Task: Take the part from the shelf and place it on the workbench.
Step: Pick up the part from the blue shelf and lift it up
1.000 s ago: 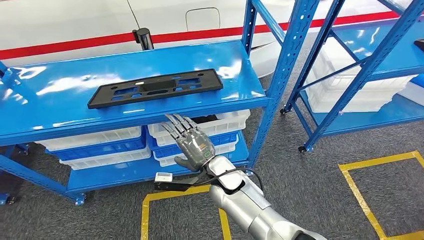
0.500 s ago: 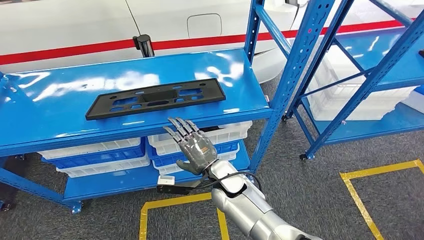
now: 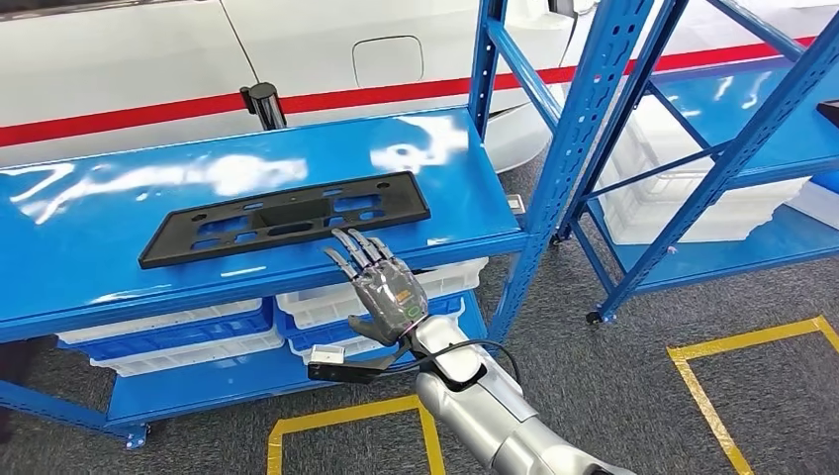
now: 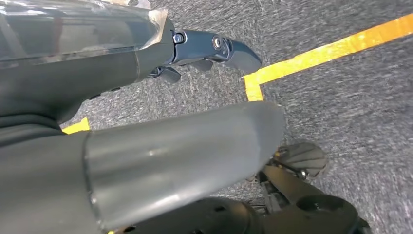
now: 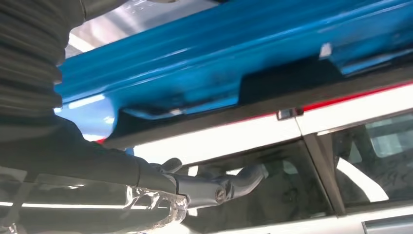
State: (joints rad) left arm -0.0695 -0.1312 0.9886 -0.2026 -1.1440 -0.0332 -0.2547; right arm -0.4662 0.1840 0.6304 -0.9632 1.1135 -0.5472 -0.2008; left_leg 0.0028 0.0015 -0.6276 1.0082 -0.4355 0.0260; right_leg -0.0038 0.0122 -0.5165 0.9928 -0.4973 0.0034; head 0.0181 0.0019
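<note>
The part [image 3: 287,218] is a long flat black plate with cut-outs, lying on the top board of the blue shelf [image 3: 99,198] near its front edge. My right hand [image 3: 381,287] is raised in front of the shelf, fingers stretched and apart, holding nothing. Its fingertips [image 3: 348,240] reach the shelf's front edge just below the part's right half. From the right wrist, the part's dark edge [image 5: 287,80] shows against the blue board, beyond my fingers [image 5: 214,187]. My left hand [image 4: 204,48] hangs over the grey floor, fingers extended and holding nothing.
White and blue bins [image 3: 168,332] fill the shelf's lower level. A blue upright post [image 3: 564,168] stands right of my hand. A second blue rack [image 3: 732,148] with a white bin [image 3: 693,198] is further right. Yellow tape [image 3: 712,396] marks the floor. A white vehicle [image 3: 129,59] stands behind.
The camera has shifted, so the shelf sits lower and more to the left. My right hand has hardly moved, and its fingertips are still at the shelf's front edge.
</note>
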